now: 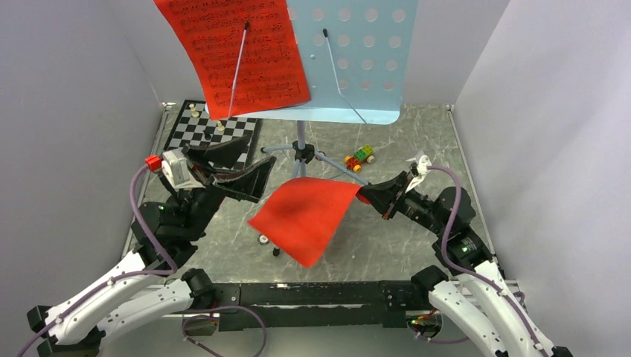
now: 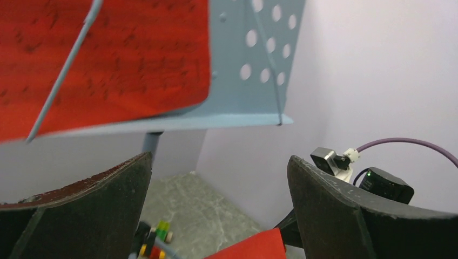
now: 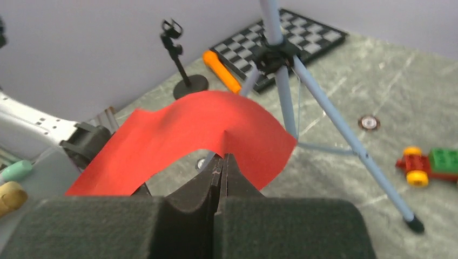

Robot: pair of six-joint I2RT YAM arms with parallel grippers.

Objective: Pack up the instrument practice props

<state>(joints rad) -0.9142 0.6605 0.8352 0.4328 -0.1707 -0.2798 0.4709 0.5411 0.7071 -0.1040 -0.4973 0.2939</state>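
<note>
Grey-green marbled stone forms the desk (image 1: pixel 417 149), shut in on three sides by plain white walls (image 1: pixel 74 111).

Nearest the arm bases, the right pincer (image 1: pixel 364 195) is clenched tight on the edge of a loose red sheet (image 1: pixel 309 212). Its own wrist view shows the two black fingers pressed flat together with the paper's rim nipped between them (image 3: pixel 222 162). From that grip the sheet arches up and then droops towards the left, hanging clear of the desk over the middle of the workspace.

The left pincer (image 1: pixel 249 165) hovers above the left part of the desk, jaws spread wide. It is released and grasps nothing, and its wrist camera looks between the fingers towards the far wall.

Beyond the sheet, the orange microphone (image 3: pixel 222 72) lies flat just beside the black round-base stand (image 3: pixel 181 59), which stands upright. Behind them, the tripod legs of the light-blue music stand (image 1: pixel 364 67) spread over the desk's centre. A toy car (image 1: pixel 360 157) sits close to the right leg. A chessboard (image 1: pixel 212 132) with a few pieces lies in the far left corner.

High on the music stand's perforated panel, a second red sheet (image 1: pixel 238 52) of printed notes rests under a thin retaining arm.
</note>
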